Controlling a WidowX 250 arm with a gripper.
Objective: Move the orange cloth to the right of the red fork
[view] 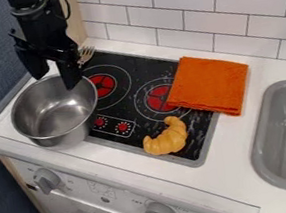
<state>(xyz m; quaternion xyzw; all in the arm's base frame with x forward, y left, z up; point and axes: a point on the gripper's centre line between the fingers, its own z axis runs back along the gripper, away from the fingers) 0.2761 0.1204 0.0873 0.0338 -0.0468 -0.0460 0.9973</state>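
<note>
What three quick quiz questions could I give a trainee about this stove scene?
1. Multiple choice: Which thing lies partly on the cooktop and partly on the counter toward the sink?
(a) croissant
(b) orange cloth
(c) fork
2. True or false: The end effector is gripping the croissant.
3. Fill in the blank: The end effector hangs by the far rim of the metal ____.

Key: 1. b; 2. false; 3. pot

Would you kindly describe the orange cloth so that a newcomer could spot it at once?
On the white countertop, find the black stovetop. The folded cloth overlaps its edge on the side toward the gray sink. It is a flat, bright orange square, unlike the curved golden toy croissant nearby.
</note>
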